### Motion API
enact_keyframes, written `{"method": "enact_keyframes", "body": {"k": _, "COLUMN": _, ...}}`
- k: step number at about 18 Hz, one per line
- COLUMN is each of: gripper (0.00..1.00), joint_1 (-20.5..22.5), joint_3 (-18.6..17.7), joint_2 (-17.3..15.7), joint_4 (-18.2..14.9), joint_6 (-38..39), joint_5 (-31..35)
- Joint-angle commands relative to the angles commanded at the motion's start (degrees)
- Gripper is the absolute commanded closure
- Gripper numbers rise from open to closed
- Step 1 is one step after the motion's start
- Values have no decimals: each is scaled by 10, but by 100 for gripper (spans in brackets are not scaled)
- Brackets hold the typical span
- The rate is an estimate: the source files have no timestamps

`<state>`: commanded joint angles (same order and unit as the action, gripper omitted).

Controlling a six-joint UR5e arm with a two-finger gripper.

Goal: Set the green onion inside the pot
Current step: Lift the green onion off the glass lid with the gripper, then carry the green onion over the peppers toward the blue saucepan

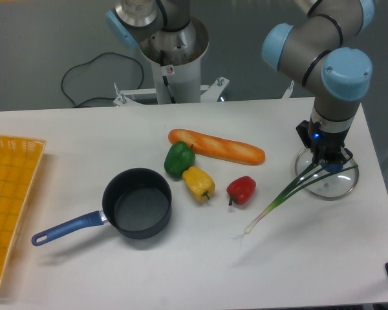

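Pot (pixel 138 203) near left, upright, nothing inside, blue handle pointing near-left.

Green onion (pixel 286 194) right side, white bulb low near table, well apart from pot, leaves running up to gripper (pixel 326 161).

Gripper pinching leaf end only, above glass lid (pixel 328 180).

Worry: thin leaves may slip or tear, onion droops and swings.

Red pepper (pixel 241 190), yellow pepper (pixel 198 183), green pepper (pixel 178 159) sit between; hanging bulb may bump them.

Onion longer than pot; may tip out over rim.

Bread (pixel 216 146) farther back.

White table (pixel 84 271) bears pot (pixel 137 203), peppers, baguette (pixel 216 146).
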<state>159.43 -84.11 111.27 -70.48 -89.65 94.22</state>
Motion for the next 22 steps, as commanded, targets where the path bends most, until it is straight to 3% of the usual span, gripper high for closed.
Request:
{"method": "enact_keyframes", "body": {"k": 5, "gripper": 90, "joint_1": -4, "joint_3": -10, "joint_2": -3, "joint_4": -10, "joint_6": 8, "joint_5": 1}}
{"method": "enact_keyframes", "body": {"k": 9, "gripper": 90, "joint_1": -7, "joint_3": -22, "joint_2": -33, "joint_4": -44, "joint_6": 32, "joint_5": 1}}
{"method": "enact_keyframes", "body": {"k": 13, "gripper": 90, "joint_1": -9, "joint_3": -58, "joint_2": -84, "joint_4": -56, "joint_6": 33, "joint_5": 29}}
{"method": "enact_keyframes", "body": {"k": 17, "gripper": 90, "joint_1": -38, "joint_3": -89, "joint_2": -117, "joint_4": -71, "joint_6": 40, "joint_5": 88}}
{"method": "enact_keyframes", "body": {"k": 22, "gripper": 90, "joint_1": -82, "joint_3": -116, "joint_2": -141, "joint_4": -89, "joint_6": 104, "joint_5": 91}}
